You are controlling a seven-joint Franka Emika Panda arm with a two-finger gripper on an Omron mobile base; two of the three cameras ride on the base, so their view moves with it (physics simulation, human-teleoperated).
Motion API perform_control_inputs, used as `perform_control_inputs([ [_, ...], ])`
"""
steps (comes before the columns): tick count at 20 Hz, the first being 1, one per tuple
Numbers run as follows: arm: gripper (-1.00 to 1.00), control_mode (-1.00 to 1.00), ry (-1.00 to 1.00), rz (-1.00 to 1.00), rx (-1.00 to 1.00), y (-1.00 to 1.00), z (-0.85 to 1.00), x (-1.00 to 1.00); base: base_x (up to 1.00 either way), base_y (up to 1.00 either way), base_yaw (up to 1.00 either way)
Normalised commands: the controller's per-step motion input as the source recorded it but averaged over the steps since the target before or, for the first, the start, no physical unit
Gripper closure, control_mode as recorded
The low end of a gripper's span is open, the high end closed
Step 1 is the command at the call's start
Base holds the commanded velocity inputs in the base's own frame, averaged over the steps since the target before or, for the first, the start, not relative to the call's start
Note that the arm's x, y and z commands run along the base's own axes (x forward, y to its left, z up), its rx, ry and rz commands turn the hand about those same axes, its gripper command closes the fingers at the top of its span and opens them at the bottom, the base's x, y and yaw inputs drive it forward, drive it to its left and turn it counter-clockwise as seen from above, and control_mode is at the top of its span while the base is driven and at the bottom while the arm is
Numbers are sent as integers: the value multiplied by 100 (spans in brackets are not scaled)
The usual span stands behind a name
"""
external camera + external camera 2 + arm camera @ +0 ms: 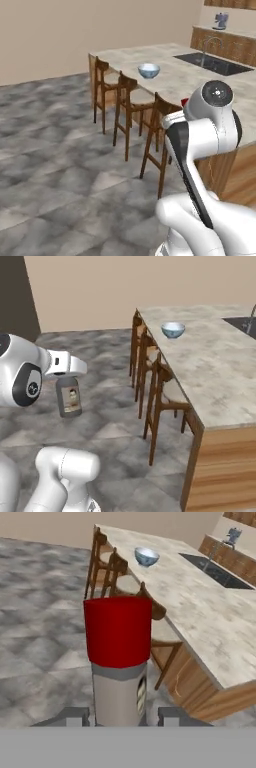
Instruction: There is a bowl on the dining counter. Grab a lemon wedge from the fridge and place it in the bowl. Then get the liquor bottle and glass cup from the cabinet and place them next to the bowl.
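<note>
Between the two dark finger tips of the gripper (pixel 119 716) stands the liquor bottle (pixel 119 662), a small grey see-through bottle with a wide, straight body and a broad red cap; the gripper pinches its body some way below the cap, and in the right base view the labelled body (pixel 69 396) hangs below the hand, above the grey tiled floor. Destination: the wide, round, pale blue-white bowl (pixel 148 70), standing well apart on the far part of the long beige-grey marbled surface (pixel 187 82); whether a lemon wedge lies in it is too small to tell. Obstacles: three brown wooden stools (pixel 124 107) lined along the near edge. Hazards, judged: a loose grip on the wide body could let the bottle swing or slip during travel; a low approach could knock bottle against stool backs or surface edge; a careless set-down could nudge the bowl or leave the bottle tilted and toppling.
</note>
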Motion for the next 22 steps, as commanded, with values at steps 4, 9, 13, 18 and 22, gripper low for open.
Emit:
perform_control_inputs([
  [4,100,100,0,0,0,0,0,0,81,100,-49],
  [9,100,100,0,0,0,0,0,0,85,100,-50],
  [13,100,100,0,0,0,0,0,0,75,99,-50],
  [18,100,100,0,0,0,0,0,0,62,100,-48],
  [22,100,100,0,0,0,0,0,0,57,96,-44],
])
